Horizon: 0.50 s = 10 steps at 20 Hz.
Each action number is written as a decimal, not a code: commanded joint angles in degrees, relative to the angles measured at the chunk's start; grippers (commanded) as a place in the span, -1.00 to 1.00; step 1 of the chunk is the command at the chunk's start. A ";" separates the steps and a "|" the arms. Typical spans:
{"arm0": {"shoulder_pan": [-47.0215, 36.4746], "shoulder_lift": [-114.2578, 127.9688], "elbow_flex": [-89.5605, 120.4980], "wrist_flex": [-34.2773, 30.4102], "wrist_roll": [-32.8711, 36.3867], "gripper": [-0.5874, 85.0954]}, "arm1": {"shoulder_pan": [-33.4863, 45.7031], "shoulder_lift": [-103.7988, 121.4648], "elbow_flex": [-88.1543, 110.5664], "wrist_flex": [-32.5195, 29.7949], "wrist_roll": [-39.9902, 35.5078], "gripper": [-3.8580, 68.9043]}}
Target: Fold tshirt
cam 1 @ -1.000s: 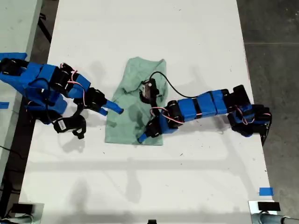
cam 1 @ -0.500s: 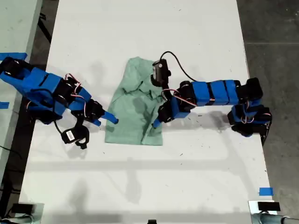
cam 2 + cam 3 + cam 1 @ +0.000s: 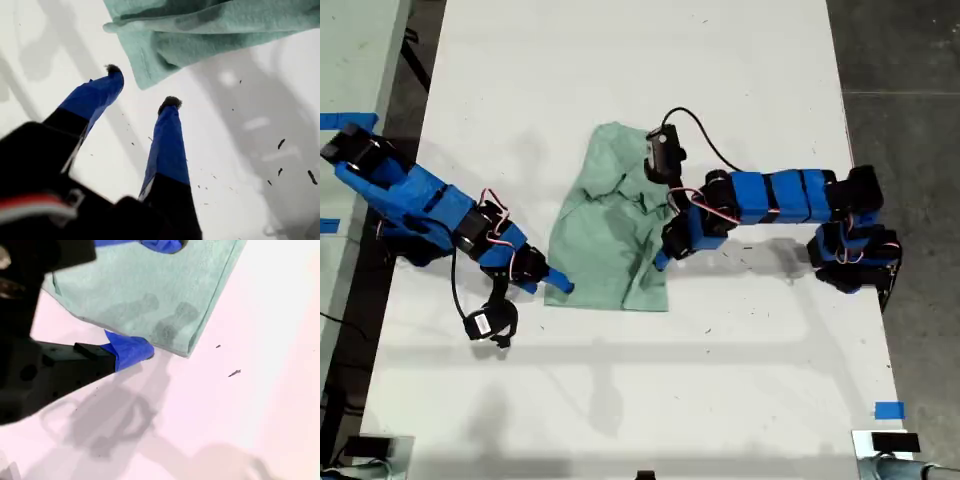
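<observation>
In the exterior view the tshirt (image 3: 610,235) lies rumpled near the middle of the white surface (image 3: 650,400), narrower at its far end and broader at its near hem, partly folded over itself. My first gripper (image 3: 558,285) reaches in from the exterior view's left, and its tip sits just beside the hem corner on that side. My second gripper (image 3: 660,262) comes in from the exterior view's right and points down at the cloth's edge on that side, close to the other hem corner. A small piece of blue tape (image 3: 888,410) is stuck to the surface near the exterior view's lower right corner. In the first wrist view my first gripper (image 3: 142,86) has its two blue fingers (image 3: 167,145) spread apart over bare surface (image 3: 250,150), holding nothing, with a doubled corner of the tshirt (image 3: 200,30) just ahead of the tips. In the second wrist view my second gripper (image 3: 155,299) is also spread. One blue finger (image 3: 127,351) is against the edge of the tshirt (image 3: 125,290) and the other is above the cloth. A corner of the cloth lies close by, and a few dark specks dot the surface (image 3: 240,415).
</observation>
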 commanded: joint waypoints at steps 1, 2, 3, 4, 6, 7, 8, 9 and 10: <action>0.88 -1.14 -1.93 -1.93 -0.62 -0.30 | 0.70 5.80 -0.44 0.62 -0.70 -0.38; 0.88 -1.76 -2.20 -1.93 -0.62 -0.30 | 0.70 5.80 -0.44 0.62 -0.79 -0.39; 0.88 -2.37 -2.20 -2.46 -0.62 -0.30 | 0.62 5.80 -0.44 0.62 -0.79 -0.39; 0.88 -2.99 -2.20 -2.99 -0.62 -0.30 | 0.62 5.80 -0.44 0.70 -0.88 -0.39; 0.79 -4.31 -2.29 -4.39 -0.44 -0.30 | 0.53 5.80 -0.35 0.70 -0.88 -0.39; 0.70 -4.92 -2.55 -5.01 -0.44 -0.30 | 0.44 5.80 -0.35 0.70 -0.88 -0.39; 0.70 -5.98 -2.90 -5.10 -0.62 -0.30 | 0.44 5.80 -0.35 0.70 -0.88 -0.39; 0.70 -7.12 -3.25 -5.10 -0.70 -0.30 | 0.44 5.80 -0.35 0.70 -0.97 -0.40; 0.62 -7.91 -3.25 -5.10 -0.70 -0.30 | 0.44 5.80 -0.35 0.70 -1.05 -0.40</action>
